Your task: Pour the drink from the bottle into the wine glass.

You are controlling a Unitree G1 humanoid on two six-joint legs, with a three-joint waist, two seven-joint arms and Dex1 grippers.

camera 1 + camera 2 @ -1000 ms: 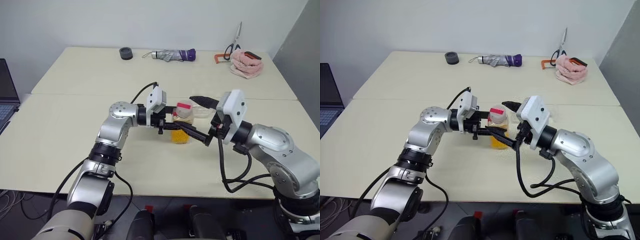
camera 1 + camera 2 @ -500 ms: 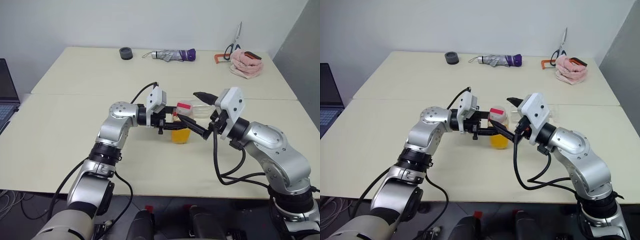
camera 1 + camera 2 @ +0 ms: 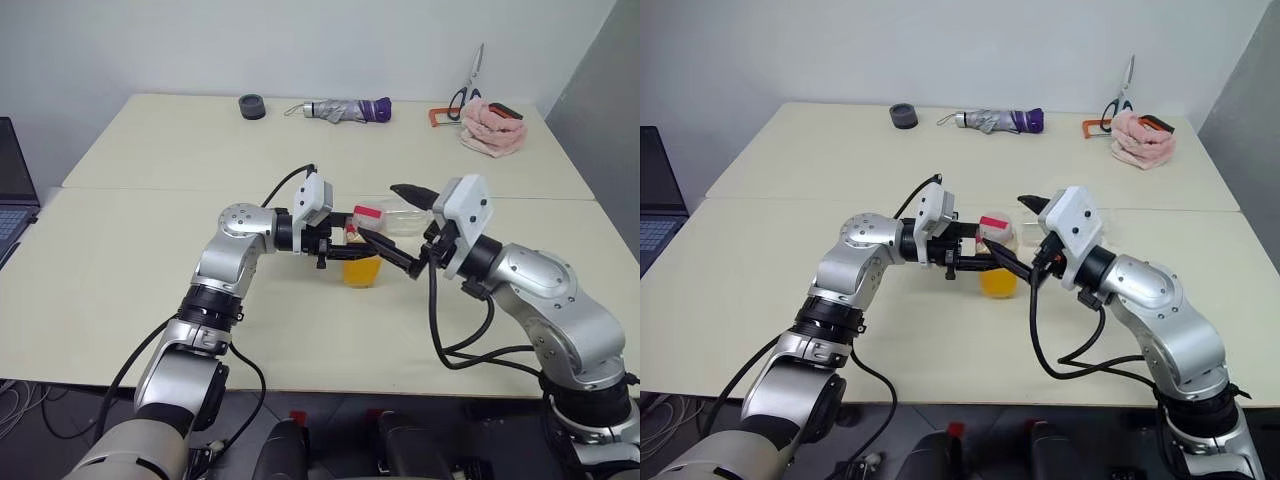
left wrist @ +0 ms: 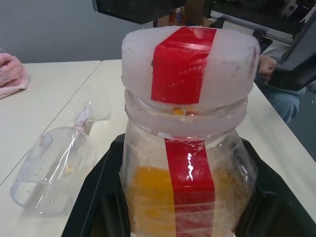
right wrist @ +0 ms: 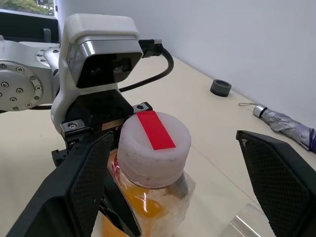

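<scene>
The bottle (image 3: 361,252) stands upright in the middle of the table, its lower part filled with the orange drink (image 3: 360,272). My left gripper (image 3: 352,250) is shut on the bottle's body from the left. A white cap (image 5: 154,147) with a red strip tops the bottle (image 4: 190,187). My right gripper (image 5: 173,139) is open, with one black finger on each side of the cap, apart from it. The wine glass (image 4: 54,168) lies on its side just behind the bottle, and I also see the wine glass (image 3: 405,219) from the head.
At the table's far edge lie a folded umbrella (image 3: 346,108), a black ring (image 3: 252,105), scissors (image 3: 468,88) and a pink cloth (image 3: 492,128). A laptop (image 3: 12,195) sits at the left edge. A seated person (image 4: 279,86) is beyond the table's near side.
My right arm has shifted a little, and its open fingers now sit at about the same height beside the cap. The left gripper and the bottle have stayed put.
</scene>
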